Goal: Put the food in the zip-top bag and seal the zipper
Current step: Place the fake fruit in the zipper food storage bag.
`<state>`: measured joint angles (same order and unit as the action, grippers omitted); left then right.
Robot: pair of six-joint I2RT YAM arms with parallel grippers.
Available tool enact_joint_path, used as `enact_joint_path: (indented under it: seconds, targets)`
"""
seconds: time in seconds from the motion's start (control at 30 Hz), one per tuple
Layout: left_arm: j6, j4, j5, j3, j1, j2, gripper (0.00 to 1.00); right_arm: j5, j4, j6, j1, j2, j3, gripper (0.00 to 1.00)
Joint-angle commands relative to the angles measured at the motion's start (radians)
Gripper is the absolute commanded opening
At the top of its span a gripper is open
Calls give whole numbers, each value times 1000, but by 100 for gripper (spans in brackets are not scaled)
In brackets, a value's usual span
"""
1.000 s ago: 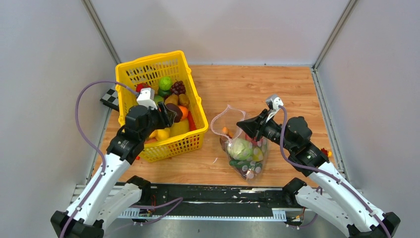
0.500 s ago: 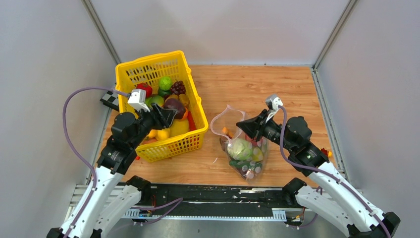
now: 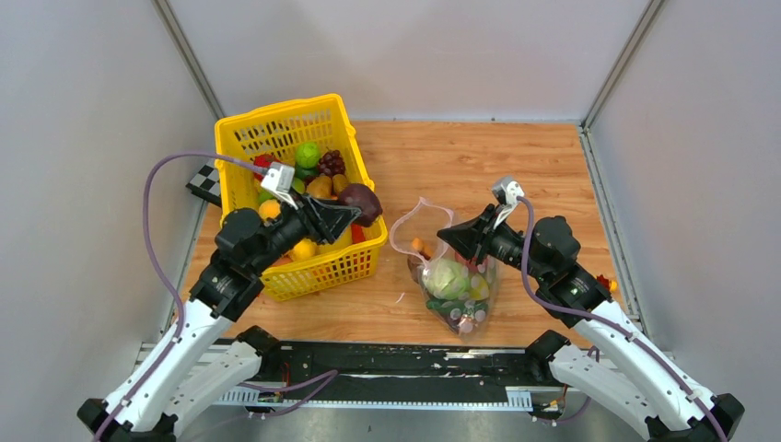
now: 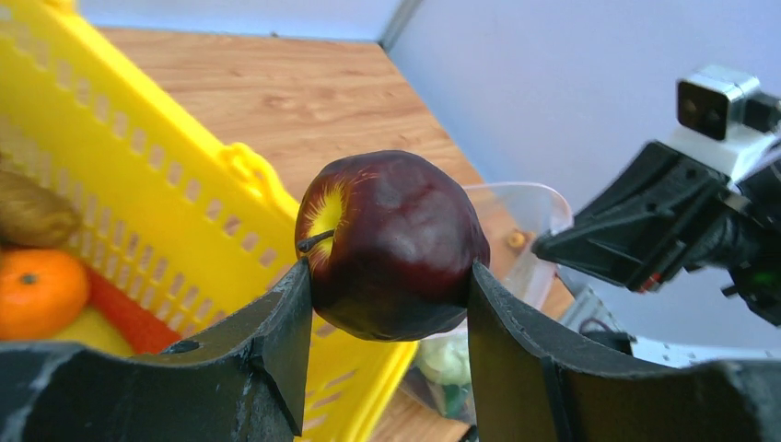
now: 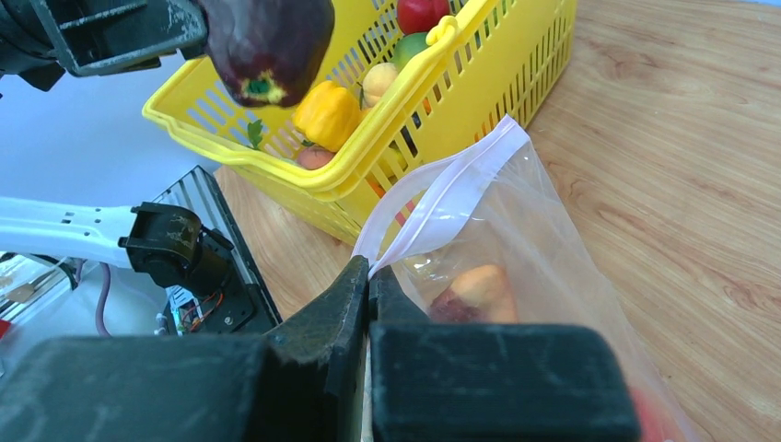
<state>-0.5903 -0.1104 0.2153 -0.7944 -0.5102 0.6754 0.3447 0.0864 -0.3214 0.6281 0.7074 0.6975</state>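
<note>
My left gripper (image 3: 355, 210) is shut on a dark red apple (image 4: 391, 244), holding it in the air above the right rim of the yellow basket (image 3: 238, 136). More food lies in the basket, such as a green fruit (image 3: 308, 154) and a yellow pepper (image 5: 324, 112). The zip-top bag (image 3: 458, 296) stands open on the table to the right, with a green cabbage (image 3: 448, 276) and other food inside. My right gripper (image 5: 370, 270) is shut on the bag's pinkish zipper (image 5: 451, 189) rim and holds the mouth up.
A black-and-white checkered marker (image 3: 204, 181) lies left of the basket. A small orange-red block (image 3: 603, 283) sits behind the right arm. Grey walls close in both sides, and a black rail (image 3: 387, 354) runs along the near edge.
The left gripper has risen out of the basket with the apple and swung right, to above the basket's right rim. The right gripper and the bag have not moved.
</note>
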Motion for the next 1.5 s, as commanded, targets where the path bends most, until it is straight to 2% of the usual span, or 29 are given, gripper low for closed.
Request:
enact_joint_path:
  seconds: [0.0,0.13,0.2,0.47,0.57,0.8,1.07,1.23,1.33,1.47]
  targets:
    - [27,91,-81,-45,-118,55,25,46,-76,-19,3,-16,19,0]
    - [83,106,-156,-77,-250,130,26,33,-77,-24,3,-42,4,0]
    - [134,54,-198,-124,-295,170,27,38,-77,-20,3,-50,9,0]
    - [185,75,-252,-169,-384,288,29,83,-74,-7,2,-60,10,1]
    - [223,35,-271,-206,-424,342,29,85,-72,-4,2,-63,10,1]
    - [276,-12,-189,-232,-451,394,30,74,-136,-38,2,-68,-13,1]
    - [276,7,-196,-233,-476,429,31,84,-163,-56,3,-52,-17,1]
    - [282,35,-175,-265,-525,506,37,86,-172,-58,3,-54,-23,1]
    - [278,43,-208,-277,-543,544,41,87,-172,-59,3,-57,-22,1]
    - [225,151,-267,-239,-543,564,47,94,-180,-55,3,-64,-28,1]
